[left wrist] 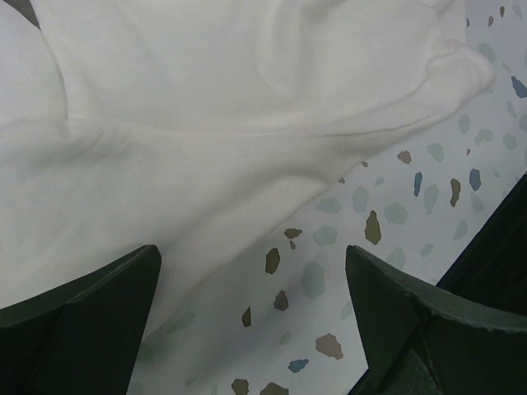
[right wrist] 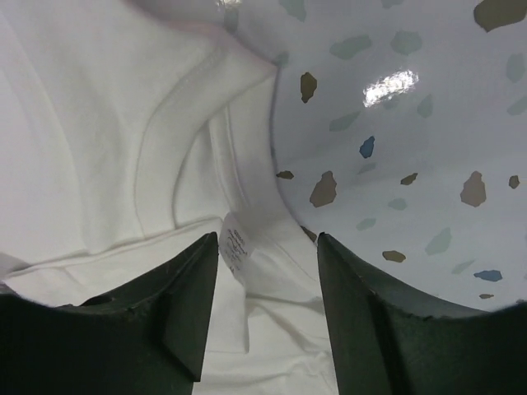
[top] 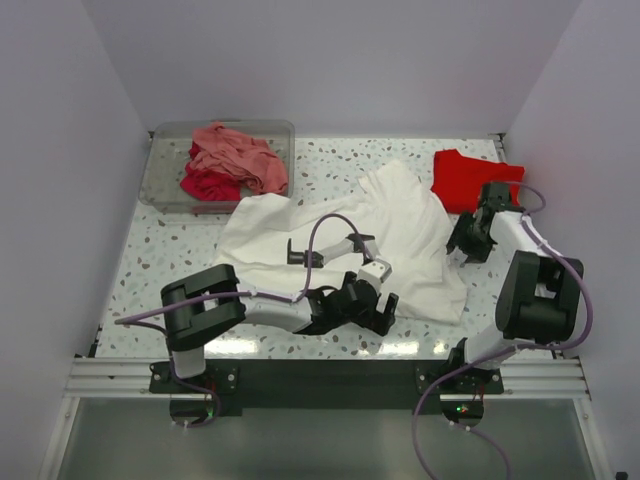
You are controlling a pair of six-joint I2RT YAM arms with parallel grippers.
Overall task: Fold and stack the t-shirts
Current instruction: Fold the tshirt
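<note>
The big white t-shirt [top: 400, 215] lies crumpled in the middle of the speckled table [top: 330, 155]. It is not folded. The red t-shirt [top: 470, 178] sits folded at the far R corner, close by the white one's edge; can't tell if they touch. At the far L is a clear box [top: 163, 165] w/ a pink t-shirt [top: 240, 155] on top & a dark red t-shirt [top: 205, 185] under it, both bunched up.

The L pincer [top: 375, 312] is low at the near edge of the white t-shirt. Its jaws are wide apart w/ nothing in them. In the L wrist view, the shirt's edge & bare table show in the big gap between its fingers [left wrist: 82, 325].

The R pincer [top: 468, 240] is at the R edge of the white t-shirt, near the red one. Its jaws are approx. half apart. In the R wrist view, the shirt's neck band [right wrist: 165, 140] & a small tag [right wrist: 235, 247] lie right by the gap. White cloth lies between the fingers [right wrist: 177, 313], but it looks loose, not squeezed.
</note>
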